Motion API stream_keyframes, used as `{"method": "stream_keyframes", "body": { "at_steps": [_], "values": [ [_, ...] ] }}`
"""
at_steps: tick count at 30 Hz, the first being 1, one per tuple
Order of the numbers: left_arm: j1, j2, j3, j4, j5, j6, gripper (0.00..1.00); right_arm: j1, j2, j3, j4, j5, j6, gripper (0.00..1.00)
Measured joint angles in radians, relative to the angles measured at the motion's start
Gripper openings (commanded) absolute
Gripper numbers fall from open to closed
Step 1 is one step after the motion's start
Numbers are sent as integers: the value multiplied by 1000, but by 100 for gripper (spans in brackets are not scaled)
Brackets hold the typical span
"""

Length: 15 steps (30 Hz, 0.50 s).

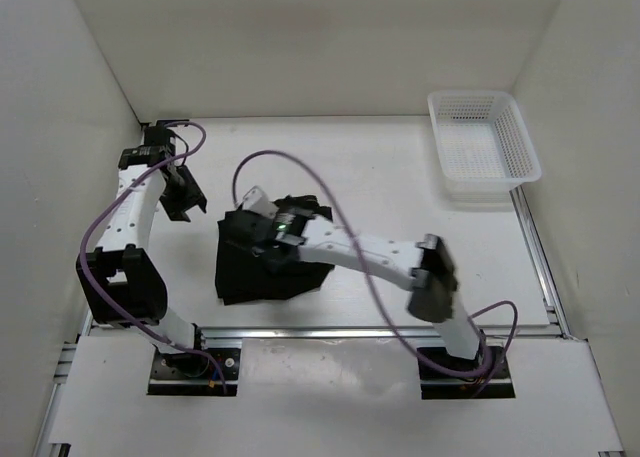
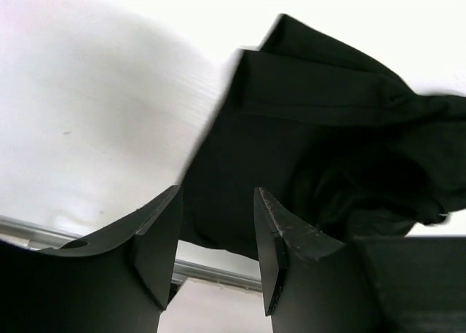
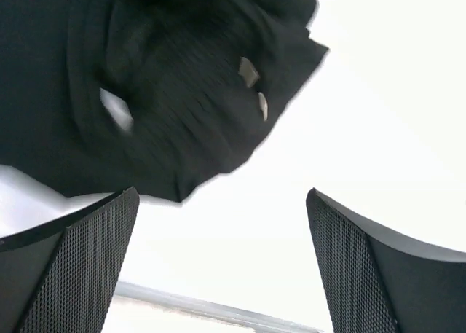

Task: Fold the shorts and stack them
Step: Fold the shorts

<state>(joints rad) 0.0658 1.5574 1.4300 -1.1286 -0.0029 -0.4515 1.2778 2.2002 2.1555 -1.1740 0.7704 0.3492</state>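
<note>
The shorts (image 1: 268,267) lie in a rumpled black heap on the white surface (image 1: 390,177), left of centre & closer to the near edge than the far wall. They're only loosely bunched, w/ uneven flaps and folds rather than a flat, neat fold. In the right wrist view the fabric (image 3: 145,92) fills the upper left, blurred, w/ a couple of small pale marks on it. In the left wrist view it (image 2: 328,129) sits at centre-right, one pointed corner sticking up toward the far side. The right end effector (image 1: 258,217) hangs over the right part of the heap. Its fingers (image 3: 87,260) are spread wide w/ nothing pinched between them, so it's released and empty. The left end effector (image 1: 188,205) sits just left of the shorts, apart from them. Its jaws are partly spread w/ a clear gap and the fabric is visible beyond the fingers (image 2: 156,238), not pinched, so also released. Can't tell if either tip brushes the cloth. Purple cable (image 1: 300,167) loops over the right arm. A metal rail (image 1: 350,332) runs along the near edge, just below the heap. White mesh basket (image 1: 485,142) sits at the far right corner, well apart from the shorts.
</note>
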Motion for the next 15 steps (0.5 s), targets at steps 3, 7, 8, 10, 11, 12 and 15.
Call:
{"method": "stream_keyframes", "body": {
  "at_steps": [3,7,8,10,11,12,15],
  "values": [
    [30,0,-15,-8,2,8,55,-45,-310,-259,103,-120,25,93],
    [4,-8,-37,3,31,19,55,-316,-741,-549,257,-280,100,77],
    [-17,-10,-46,8,47,21,55,-383,-797,-602,270,-301,118,77],
    [-83,-12,-69,24,72,16,62,-504,-879,-711,298,-369,154,77],
    [-125,-12,-84,36,90,11,66,-539,-888,-761,303,-400,168,80],
    [-167,-11,-97,47,109,6,71,-560,-887,-799,306,-428,177,80],
    [-292,0,-129,79,157,-22,86,-583,-814,-885,311,-507,195,81]
  ]
}}
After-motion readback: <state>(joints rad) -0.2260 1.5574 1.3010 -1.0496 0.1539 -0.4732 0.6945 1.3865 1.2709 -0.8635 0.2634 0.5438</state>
